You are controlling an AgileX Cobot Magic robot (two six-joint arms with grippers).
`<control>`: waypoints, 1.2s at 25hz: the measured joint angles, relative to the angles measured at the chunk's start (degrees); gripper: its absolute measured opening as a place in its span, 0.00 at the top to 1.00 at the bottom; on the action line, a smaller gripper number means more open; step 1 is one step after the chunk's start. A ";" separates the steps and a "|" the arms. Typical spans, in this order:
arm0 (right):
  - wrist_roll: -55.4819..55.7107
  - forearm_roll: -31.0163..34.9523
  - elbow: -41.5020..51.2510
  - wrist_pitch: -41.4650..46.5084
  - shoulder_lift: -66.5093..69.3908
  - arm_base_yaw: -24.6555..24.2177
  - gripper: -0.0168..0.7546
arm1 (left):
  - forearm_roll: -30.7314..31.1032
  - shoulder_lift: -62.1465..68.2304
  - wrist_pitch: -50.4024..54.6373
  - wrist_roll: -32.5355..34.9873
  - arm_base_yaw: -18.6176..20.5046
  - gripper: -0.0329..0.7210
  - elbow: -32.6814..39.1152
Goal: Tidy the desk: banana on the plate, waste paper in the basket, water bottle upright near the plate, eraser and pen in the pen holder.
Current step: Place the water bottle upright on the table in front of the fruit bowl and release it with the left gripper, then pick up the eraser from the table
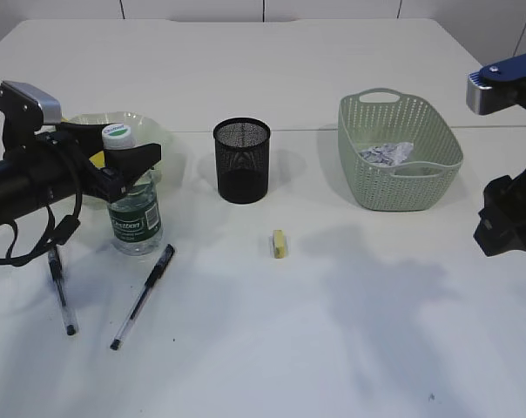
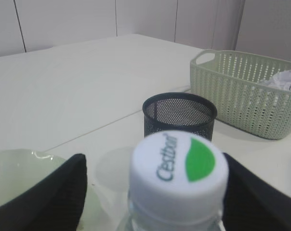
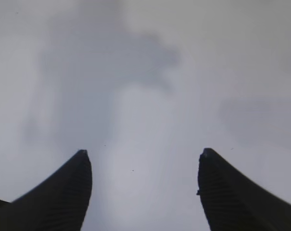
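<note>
- I see the left gripper [image 1: 132, 170] open around the water bottle [image 1: 134, 213], one finger on each side just under the white cap [image 2: 178, 172]. The bottle stands upright on the table [image 1: 333, 331].
- In the left wrist view the fingers [image 2: 54, 192] flank the cap on both sides; the cap carries a green leaf mark.
- The plate [image 1: 158, 131], pale green and translucent, sits directly behind the bottle, close to it. A small patch of yellow shows at the plate behind the left arm; I cannot tell whether that is the banana.
- The pen holder [image 1: 241, 160], black mesh, stands upright near the table's middle, to the right of the bottle and apart from it.
- The basket [image 1: 399, 152], pale green, sits to the right of the pen holder. The waste paper [image 1: 387, 154], crumpled, lies inside it.
- The eraser [image 1: 280, 243], yellow, lies on the table in front of the pen holder, apart from it.
- Two pens lie flat on the table at front left: one pen [image 1: 142, 296] in front of the bottle, a second pen [image 1: 61, 289] further left, partly under the left arm's cable.
- The right gripper [image 3: 144, 192] is spread wide and holds nothing; its view shows only bare table surface beneath. The right arm sits at the right edge of the exterior view, well apart from the basket.
</note>
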 joint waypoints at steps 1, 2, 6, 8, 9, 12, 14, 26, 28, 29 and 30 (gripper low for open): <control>0.00 0.00 0.00 0.00 0.00 0.00 0.31 | 0.00 -0.47 0.00 0.00 0.00 0.20 0.00; 0.00 0.00 0.00 0.00 0.00 0.00 0.31 | 0.00 -1.01 0.00 0.00 0.00 0.20 0.00; 0.00 0.00 0.00 0.00 0.00 0.00 0.31 | 0.00 -3.11 0.00 -0.14 0.00 0.20 0.00; 0.00 0.00 0.00 0.00 0.00 0.00 0.31 | 0.00 -4.03 0.00 -0.84 0.00 0.20 0.00; 0.00 0.00 0.00 0.00 0.00 0.00 0.31 | 0.00 -4.65 0.00 -0.97 0.00 0.20 0.00; 0.00 0.00 0.00 0.00 0.00 0.00 0.31 | 0.00 -6.48 0.00 -1.21 0.00 0.20 0.13; 0.00 0.00 0.00 0.00 0.00 0.00 0.31 | -1.61 -7.90 0.12 -1.21 0.00 0.20 0.17; 0.00 0.00 0.00 0.00 0.00 0.00 0.31 | -14.45 -14.93 15.54 -1.34 7.93 0.20 0.42; 0.00 0.00 0.00 0.00 0.00 0.00 0.31 | -16.23 -16.41 20.12 -1.59 9.35 0.20 0.53; 0.00 0.00 0.00 0.00 0.00 0.00 0.31 | -17.24 -17.10 22.82 -1.88 10.02 0.20 0.53; 0.00 0.00 0.00 0.00 0.00 0.00 0.31 | -18.08 -18.00 25.06 -1.98 10.43 0.20 0.53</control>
